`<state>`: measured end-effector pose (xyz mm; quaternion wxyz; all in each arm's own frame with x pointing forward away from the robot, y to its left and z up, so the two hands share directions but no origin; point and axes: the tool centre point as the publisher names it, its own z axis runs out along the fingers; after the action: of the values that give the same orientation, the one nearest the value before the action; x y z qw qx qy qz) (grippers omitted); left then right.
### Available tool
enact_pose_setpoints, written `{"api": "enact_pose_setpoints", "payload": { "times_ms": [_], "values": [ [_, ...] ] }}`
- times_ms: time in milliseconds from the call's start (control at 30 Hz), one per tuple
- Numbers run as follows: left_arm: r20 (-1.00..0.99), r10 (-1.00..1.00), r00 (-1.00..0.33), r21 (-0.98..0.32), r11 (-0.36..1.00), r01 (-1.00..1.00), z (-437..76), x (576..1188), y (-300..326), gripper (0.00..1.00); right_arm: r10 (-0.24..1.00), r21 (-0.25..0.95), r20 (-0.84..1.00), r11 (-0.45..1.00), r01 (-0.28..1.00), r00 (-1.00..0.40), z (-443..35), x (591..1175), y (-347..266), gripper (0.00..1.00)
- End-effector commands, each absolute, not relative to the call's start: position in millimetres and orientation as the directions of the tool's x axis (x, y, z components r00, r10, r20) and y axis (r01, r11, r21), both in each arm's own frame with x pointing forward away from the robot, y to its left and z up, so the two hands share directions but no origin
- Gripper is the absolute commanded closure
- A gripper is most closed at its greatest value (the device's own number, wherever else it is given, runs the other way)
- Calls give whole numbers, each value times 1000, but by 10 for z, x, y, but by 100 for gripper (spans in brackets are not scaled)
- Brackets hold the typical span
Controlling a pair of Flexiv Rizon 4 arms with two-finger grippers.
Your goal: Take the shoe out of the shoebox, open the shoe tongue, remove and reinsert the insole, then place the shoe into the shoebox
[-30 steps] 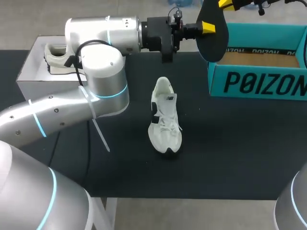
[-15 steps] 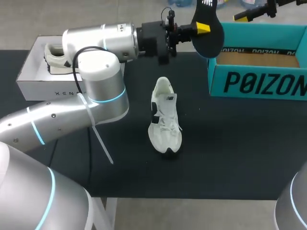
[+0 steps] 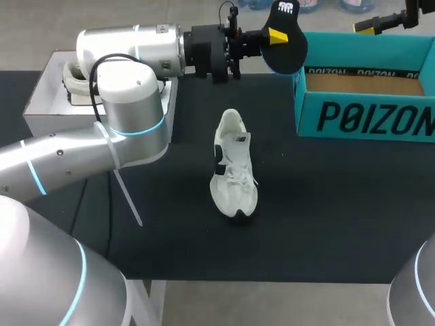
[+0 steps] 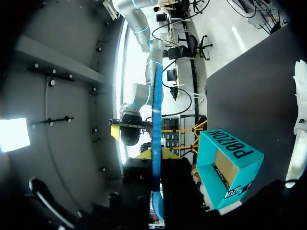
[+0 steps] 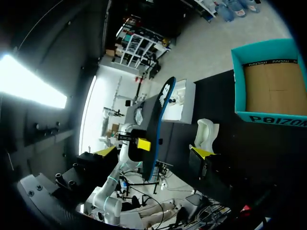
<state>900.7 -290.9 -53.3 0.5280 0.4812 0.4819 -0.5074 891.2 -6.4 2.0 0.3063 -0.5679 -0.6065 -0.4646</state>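
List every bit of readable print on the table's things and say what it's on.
"POIZON": large black letters on the front wall of the teal shoebox.
"POIZON", repeated: black strip on its inner back wall, partly hidden.
Insole: white logo at the heel, no readable letters.
Shoe: side mark too small to read.

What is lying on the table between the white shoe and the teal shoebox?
Nothing: in the head view, only bare black table separates the white shoe from the teal shoebox.
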Motion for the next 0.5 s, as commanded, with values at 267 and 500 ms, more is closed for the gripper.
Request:
{"api": "enact_pose_setpoints", "payload": {
  "times_ms": [267,500],
  "values": [
    [-997,-78,8,7,7,1000,-551,9008,-2828,100,331,218,930,-157,963,-157,-54,8810,-10,0],
    [-998,-66,8,7,11,1000,-528,9018,-2822,100,348,213,925,-144,966,-152,-68,8816,14,0]
  ]
}}
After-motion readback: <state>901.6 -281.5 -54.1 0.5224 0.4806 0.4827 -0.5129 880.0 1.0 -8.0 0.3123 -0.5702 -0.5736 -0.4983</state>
